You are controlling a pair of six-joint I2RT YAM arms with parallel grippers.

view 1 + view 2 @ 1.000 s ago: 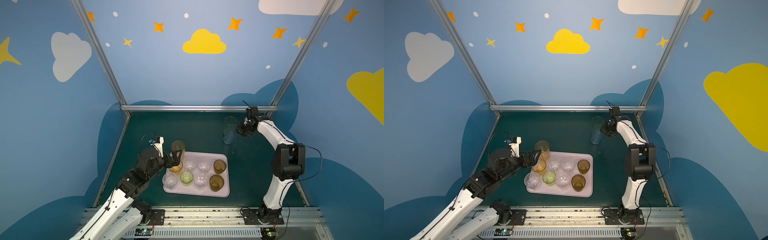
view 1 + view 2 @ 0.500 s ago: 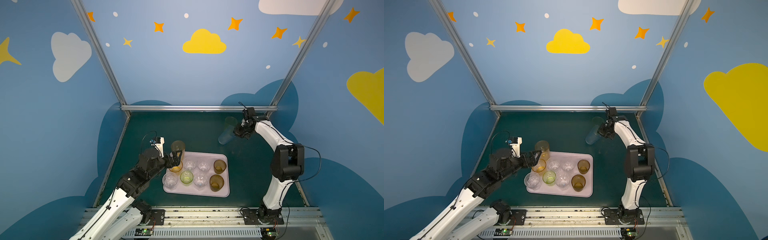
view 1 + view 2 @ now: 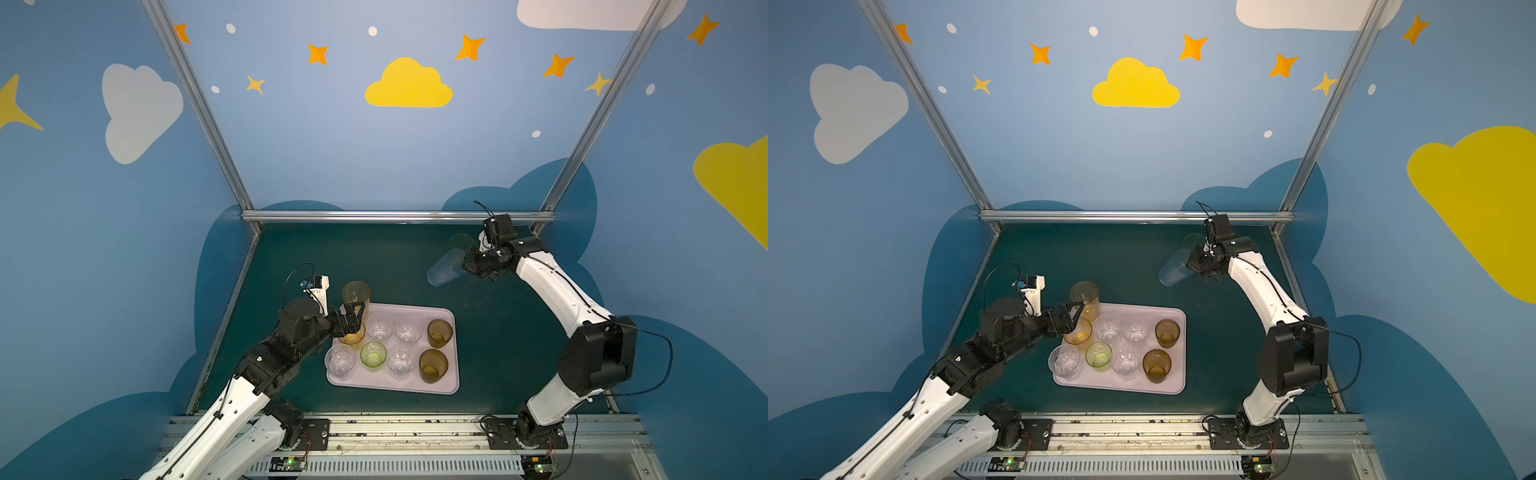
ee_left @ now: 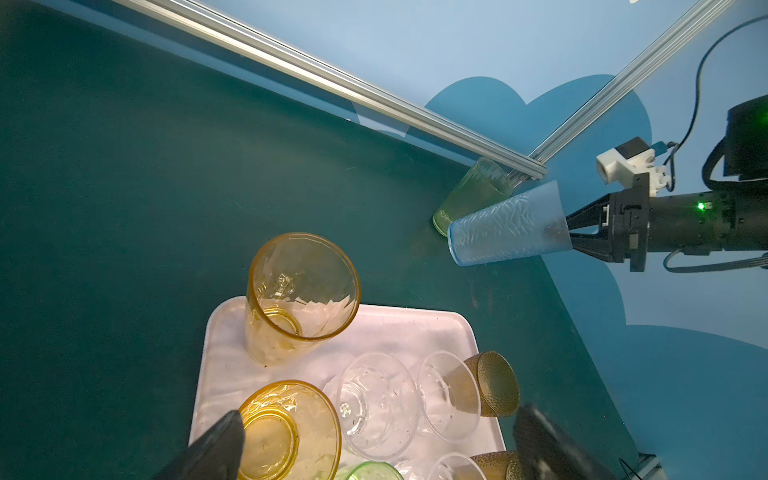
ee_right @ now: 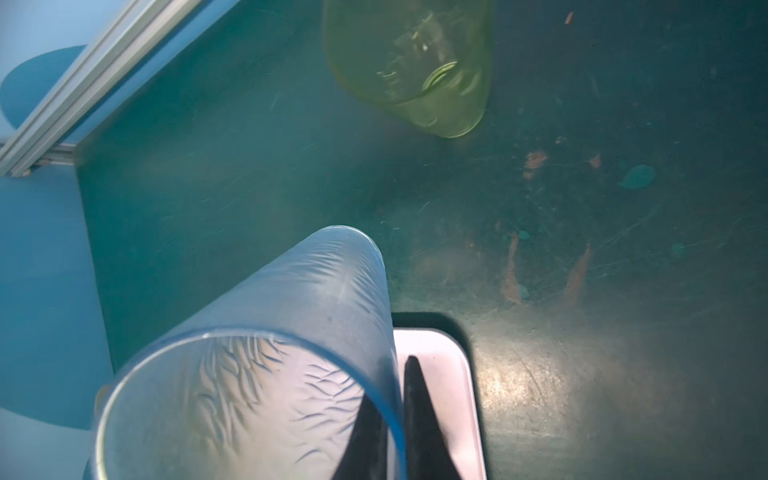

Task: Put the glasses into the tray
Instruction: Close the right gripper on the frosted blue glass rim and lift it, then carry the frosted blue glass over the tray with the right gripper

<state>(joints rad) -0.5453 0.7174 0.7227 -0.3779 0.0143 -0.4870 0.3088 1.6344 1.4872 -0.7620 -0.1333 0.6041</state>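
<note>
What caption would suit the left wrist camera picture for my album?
Right gripper pinches the rim of a tipped blue glass beside a green glass, short of the lilac tray.

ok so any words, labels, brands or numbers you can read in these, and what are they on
None: no readable text in any view.
The blue glass carries only a moulded pattern; the tray is plain.
The walls show a painted cloud and stars, no lettering.
The circuit board at the front rail: any print is too small to read.
</note>
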